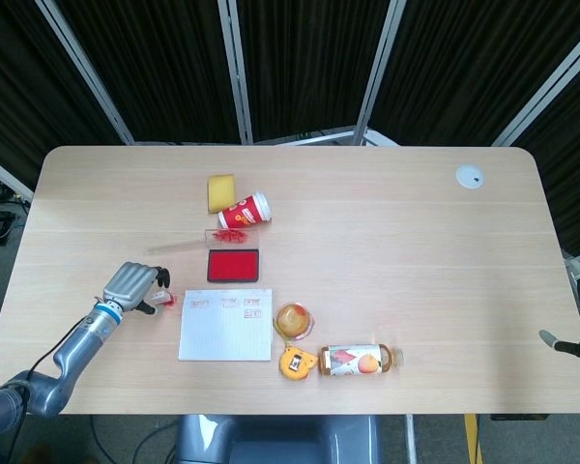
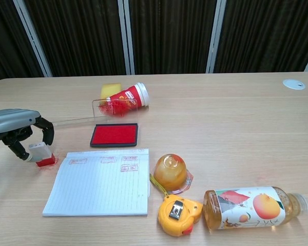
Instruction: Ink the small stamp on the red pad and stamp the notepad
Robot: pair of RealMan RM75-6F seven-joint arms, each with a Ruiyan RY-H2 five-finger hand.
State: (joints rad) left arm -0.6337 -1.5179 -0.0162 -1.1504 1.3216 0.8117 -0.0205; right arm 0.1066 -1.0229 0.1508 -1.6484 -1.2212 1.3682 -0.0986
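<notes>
The small stamp (image 2: 40, 152), a white body on a red base, leans tilted with its base on the table just left of the notepad (image 2: 100, 184). My left hand (image 2: 15, 125) curls around the stamp and pinches its white top. From the head, the left hand (image 1: 130, 285) and stamp (image 1: 162, 298) lie left of the notepad (image 1: 225, 329), which bears three red prints along its top edge. The red ink pad (image 2: 114, 134) lies open just beyond the notepad. Only a sliver of my right hand (image 1: 572, 338) shows at the right edge.
A red paper cup (image 2: 127, 97) lies on its side by a yellow sponge (image 1: 220, 191). Right of the notepad are a jelly cup (image 2: 170, 171), a yellow tape measure (image 2: 178, 214) and a lying juice bottle (image 2: 251, 206). A red ink smudge marks the table under the stamp.
</notes>
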